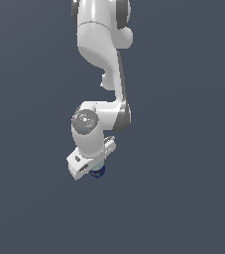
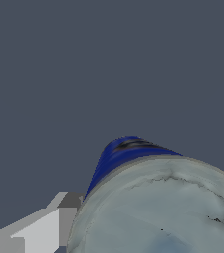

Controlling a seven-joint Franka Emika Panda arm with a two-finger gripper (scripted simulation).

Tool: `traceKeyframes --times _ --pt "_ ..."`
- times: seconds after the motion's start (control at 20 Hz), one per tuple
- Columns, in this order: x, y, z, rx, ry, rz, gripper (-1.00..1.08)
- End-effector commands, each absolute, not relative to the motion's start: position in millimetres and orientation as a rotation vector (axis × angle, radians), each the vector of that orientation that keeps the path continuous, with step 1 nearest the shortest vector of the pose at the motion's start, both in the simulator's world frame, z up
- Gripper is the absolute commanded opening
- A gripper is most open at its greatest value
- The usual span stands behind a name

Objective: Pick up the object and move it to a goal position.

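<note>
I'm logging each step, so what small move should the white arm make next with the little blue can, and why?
Probably close the fingers. The white gripper sits right over the small round can with the pale grey-green top and dark blue body, one finger beside it; whether it is gripped cannot be told.

The white arm point(image 1: 101, 54) hangs down, its gripper point(image 1: 95, 168) pointing downward

Your exterior view looks down from high up, far enough back to fit much of the white arm point(image 1: 101, 74) over the plain grey floor point(image 1: 183, 198). Your wrist view sits very close, looking past one finger point(image 2: 39, 230) at the can point(image 2: 153, 197), which fills a big part of it. Both views share the can point(image 1: 98, 171) and the floor.
</note>
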State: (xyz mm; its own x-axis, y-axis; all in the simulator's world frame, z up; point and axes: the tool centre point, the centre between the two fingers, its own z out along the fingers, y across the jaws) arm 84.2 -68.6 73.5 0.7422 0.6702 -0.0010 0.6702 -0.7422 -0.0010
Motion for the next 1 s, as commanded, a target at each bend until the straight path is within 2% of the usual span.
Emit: traceKeyframes --times 0.0,0.55,0.95 --pt "85 -68 74 -2.932 -1.128 0.000 -1.00" --pt "83 -68 77 -2.932 -1.128 0.002 -1.00" --pt "69 -66 102 -2.932 -1.128 0.002 -1.00"
